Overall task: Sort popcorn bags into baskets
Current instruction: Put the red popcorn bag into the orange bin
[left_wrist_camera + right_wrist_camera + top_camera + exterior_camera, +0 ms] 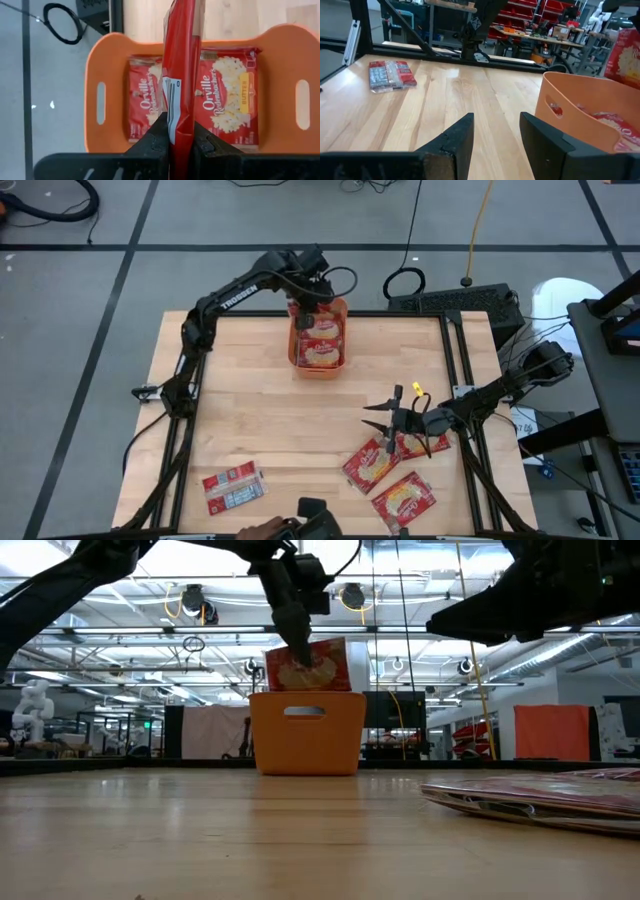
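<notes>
Popcorn bags, red, flat, four loose plus those binned. One bag (182, 65) hangs on edge from the left pincer (177, 145), clamped at its end directly over the orange basket (318, 362), which sits near the middle of the surface's far edge. At least one bag (225, 95) lies label-up flat on the basket floor. Three bags (390, 478) lie overlapping near the surface's right near corner; one bag (232, 487), back side up, lies toward the left near corner.

Right pincer (398, 422): fingers parted, holding nothing, poised above the cluster of three.

Risks, as judged:
- Held bag hangs vertical; if released high, it may catch the basket rim and tip out onto the surface, or stand jammed on edge.
- Overlapping bags in the near cluster may cause the right pincer to lift two at once, or to shove one toward the surface's edge.
</notes>
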Available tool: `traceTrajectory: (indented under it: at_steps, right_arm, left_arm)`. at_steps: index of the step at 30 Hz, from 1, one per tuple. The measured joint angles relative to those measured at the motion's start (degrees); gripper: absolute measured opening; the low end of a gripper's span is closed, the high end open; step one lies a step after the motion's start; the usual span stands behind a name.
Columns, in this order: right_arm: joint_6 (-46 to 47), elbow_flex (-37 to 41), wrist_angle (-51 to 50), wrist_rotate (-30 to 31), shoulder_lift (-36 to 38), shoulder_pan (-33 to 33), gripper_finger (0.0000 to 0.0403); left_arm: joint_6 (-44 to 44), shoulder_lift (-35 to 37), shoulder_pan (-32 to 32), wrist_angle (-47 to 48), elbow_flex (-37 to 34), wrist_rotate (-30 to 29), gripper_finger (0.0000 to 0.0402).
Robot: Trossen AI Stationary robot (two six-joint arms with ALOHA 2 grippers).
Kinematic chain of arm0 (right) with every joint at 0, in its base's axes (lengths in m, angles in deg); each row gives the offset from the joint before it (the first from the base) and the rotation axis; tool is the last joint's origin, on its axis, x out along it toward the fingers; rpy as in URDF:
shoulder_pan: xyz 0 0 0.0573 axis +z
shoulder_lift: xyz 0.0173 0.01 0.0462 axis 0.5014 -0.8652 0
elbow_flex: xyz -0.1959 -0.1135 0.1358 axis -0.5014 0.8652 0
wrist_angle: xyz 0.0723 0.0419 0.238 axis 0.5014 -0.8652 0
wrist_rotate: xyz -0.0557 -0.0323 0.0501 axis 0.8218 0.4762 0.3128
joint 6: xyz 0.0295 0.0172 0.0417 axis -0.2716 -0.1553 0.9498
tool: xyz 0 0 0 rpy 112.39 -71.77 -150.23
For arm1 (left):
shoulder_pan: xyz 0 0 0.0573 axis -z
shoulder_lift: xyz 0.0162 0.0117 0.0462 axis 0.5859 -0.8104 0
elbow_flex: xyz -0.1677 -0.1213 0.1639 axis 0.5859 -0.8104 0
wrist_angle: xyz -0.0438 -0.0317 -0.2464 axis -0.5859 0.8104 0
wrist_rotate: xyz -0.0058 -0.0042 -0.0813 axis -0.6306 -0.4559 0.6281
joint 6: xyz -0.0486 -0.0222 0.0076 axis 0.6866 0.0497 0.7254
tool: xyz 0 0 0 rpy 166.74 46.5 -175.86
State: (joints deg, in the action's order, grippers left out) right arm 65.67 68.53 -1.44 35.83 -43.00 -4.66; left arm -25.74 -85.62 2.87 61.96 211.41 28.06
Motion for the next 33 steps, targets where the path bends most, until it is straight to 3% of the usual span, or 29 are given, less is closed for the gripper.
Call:
traceTrajectory:
  at_steps: [13, 33]
  right_arm:
    - [0.6, 0.1, 0.4, 0.0, 0.0, 0.0, 0.015]
    - [0.3, 0.1, 0.4, 0.0, 0.0, 0.0, 0.015]
  left_arm:
    - [-1.2, -4.3, 0.5, -1.7, -0.1, 0.9, 0.0032]
    - [-1.7, -5.3, 0.0, -1.3, -0.2, 0.7, 0.003]
